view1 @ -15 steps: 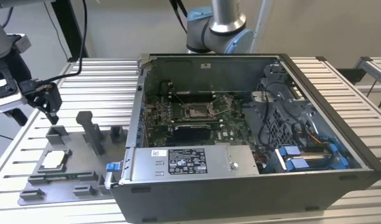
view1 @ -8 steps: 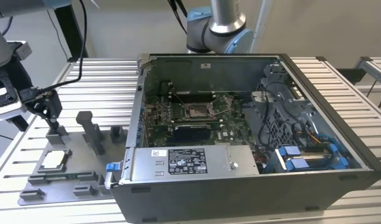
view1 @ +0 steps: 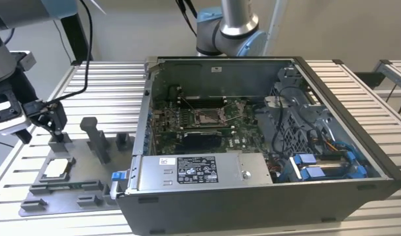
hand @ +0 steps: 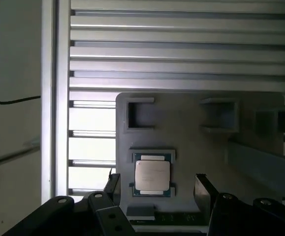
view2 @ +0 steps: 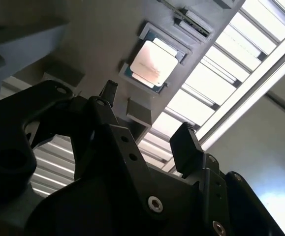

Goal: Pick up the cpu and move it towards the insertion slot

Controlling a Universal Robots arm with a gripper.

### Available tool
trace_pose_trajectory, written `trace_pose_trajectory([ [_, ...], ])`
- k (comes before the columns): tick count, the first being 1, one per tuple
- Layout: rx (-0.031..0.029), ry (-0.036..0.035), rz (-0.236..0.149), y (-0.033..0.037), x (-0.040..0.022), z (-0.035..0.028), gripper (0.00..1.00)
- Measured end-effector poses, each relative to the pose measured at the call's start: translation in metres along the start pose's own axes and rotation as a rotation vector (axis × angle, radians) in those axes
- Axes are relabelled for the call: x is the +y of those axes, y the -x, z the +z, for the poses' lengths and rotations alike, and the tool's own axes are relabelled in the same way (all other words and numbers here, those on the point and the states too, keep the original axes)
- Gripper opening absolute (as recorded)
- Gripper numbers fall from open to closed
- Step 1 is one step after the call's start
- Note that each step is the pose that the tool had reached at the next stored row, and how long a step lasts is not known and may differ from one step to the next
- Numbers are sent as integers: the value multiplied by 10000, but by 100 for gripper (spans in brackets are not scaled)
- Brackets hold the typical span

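Gripper [view1: 53,132] is spread open and empty. Fingers [view2: 186,137] point down at the plate [view1: 89,184] with a wide gap between them and no part in it. Arm [view1: 7,54] comes in from the exterior view's upper left. Its wrist is turned down, so the tool hangs roughly vertical over the far end of the plate. Tips sit right at a grey block [view1: 58,144]; can't tell if they touch it.

cpu [hand: 152,177] lies flat in its pocket on the plate, silvery lid up, not gripped. In the first wrist view it lines up with the gap between the two fingers, beneath them. In the exterior view it sits a little nearer the camera than the gripper, close by but apart.

Plate rests on the slatted table [view1: 102,83], to the exterior view's left of the open case [view1: 253,206]. A tall post [view1: 92,130] and other grey blocks stand on it beside the cpu pocket.

Slot [view1: 207,116] is on the green board [view1: 243,135] inside the case, with a shiny metal frame. It is well apart from gripper and cpu, with the case wall between them. A second arm's base [view1: 227,29] stands behind the case.
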State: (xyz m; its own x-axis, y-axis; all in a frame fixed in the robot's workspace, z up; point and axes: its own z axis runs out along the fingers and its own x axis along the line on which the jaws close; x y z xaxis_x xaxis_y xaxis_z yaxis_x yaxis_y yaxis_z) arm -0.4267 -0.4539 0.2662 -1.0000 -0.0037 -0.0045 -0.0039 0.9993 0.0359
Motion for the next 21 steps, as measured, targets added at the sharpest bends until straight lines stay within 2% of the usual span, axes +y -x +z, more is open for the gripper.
trace_pose_trajectory([
  [4, 1, -1, 0, -1, -30, 71, 100],
  [13, -1, 2, 0, -1, -146, 220, 100],
  [21, -1, 1, -6, -2, -167, 352, 100],
])
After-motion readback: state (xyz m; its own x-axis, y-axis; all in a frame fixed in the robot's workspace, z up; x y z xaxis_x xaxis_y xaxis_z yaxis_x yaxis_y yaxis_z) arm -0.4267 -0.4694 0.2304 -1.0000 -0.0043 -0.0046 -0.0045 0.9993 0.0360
